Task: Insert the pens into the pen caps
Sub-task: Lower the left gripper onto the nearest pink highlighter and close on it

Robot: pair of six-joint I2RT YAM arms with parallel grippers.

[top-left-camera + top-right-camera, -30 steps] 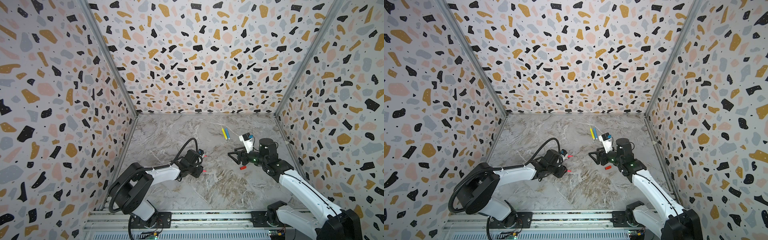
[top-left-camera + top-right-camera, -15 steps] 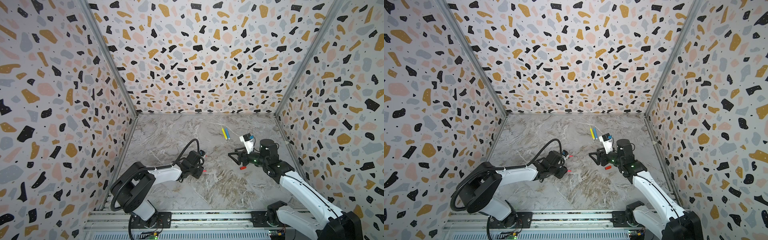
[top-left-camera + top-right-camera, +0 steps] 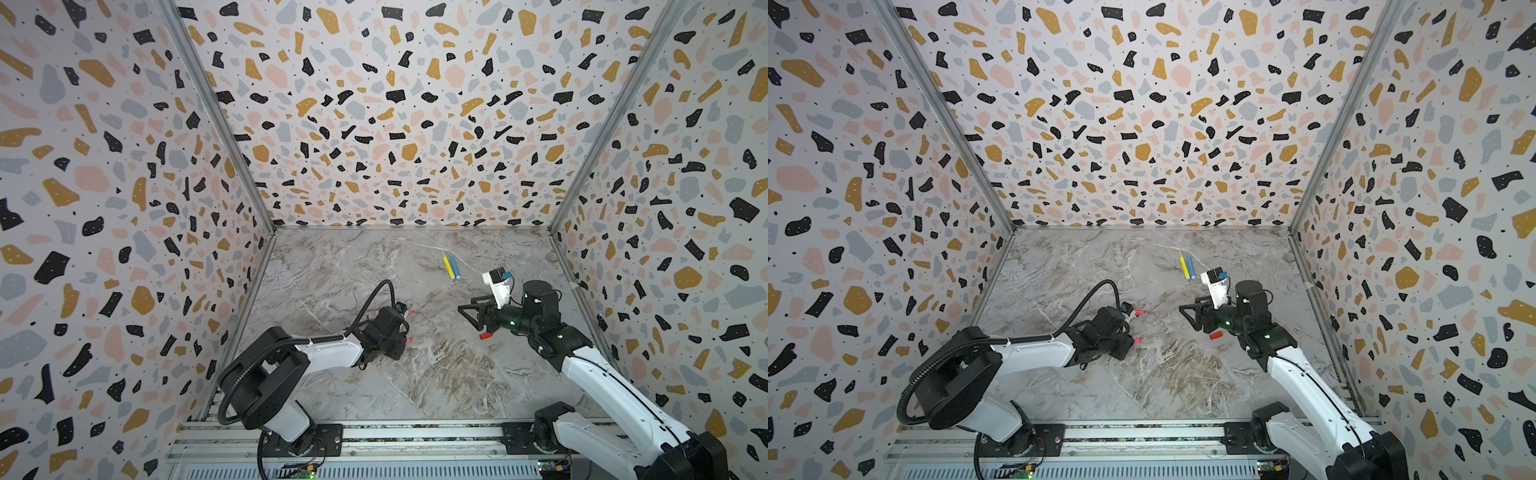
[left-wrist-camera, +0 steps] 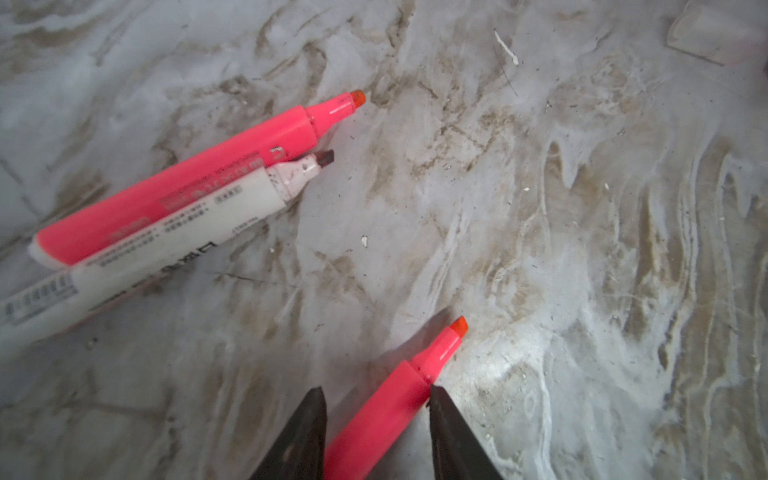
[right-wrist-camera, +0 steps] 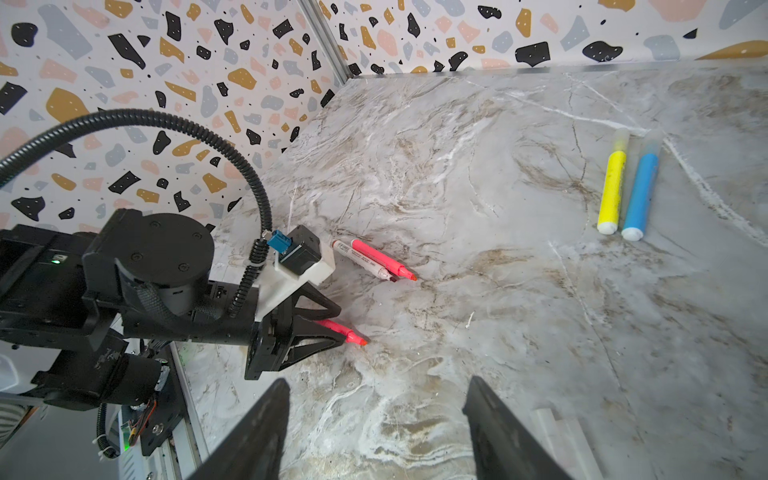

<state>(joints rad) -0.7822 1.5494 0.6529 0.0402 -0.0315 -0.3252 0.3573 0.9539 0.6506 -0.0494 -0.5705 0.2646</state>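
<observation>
The left gripper (image 4: 376, 392) sits low over the table (image 3: 374, 395), its jaws set narrow on either side of a pink pen (image 4: 436, 353). In the left wrist view one finger (image 4: 446, 424) touches the pen just behind its collar, and the other finger (image 4: 307, 432) stands very close to the barrel. I cannot tell whether they actually pinch it. This pen lies flat on the table, and its bare orange tip pokes out past the fingertips.

Near it, on the side toward the back wall, a second pink pen (image 4: 199, 178) and a white pen (image 4: 166, 232) lie side by side, touching along their length. Both are uncapped. The pink one shows an orange tip and the white one a dark tip.

The right gripper (image 5: 378, 380) is raised on the right side of the table and points toward the left arm. Its jaws are wide apart with nothing between them.

A small red cap (image 3: 483, 336) lies on the table just beside the right gripper, on the side nearer the arm bases. It is well apart from the three pens by the left gripper.

A yellow pen (image 5: 613, 187) and a blue pen (image 5: 642, 191) lie parallel and just beside each other toward the back of the table. Each has a pale, see-through end pointing at the back wall.
</observation>
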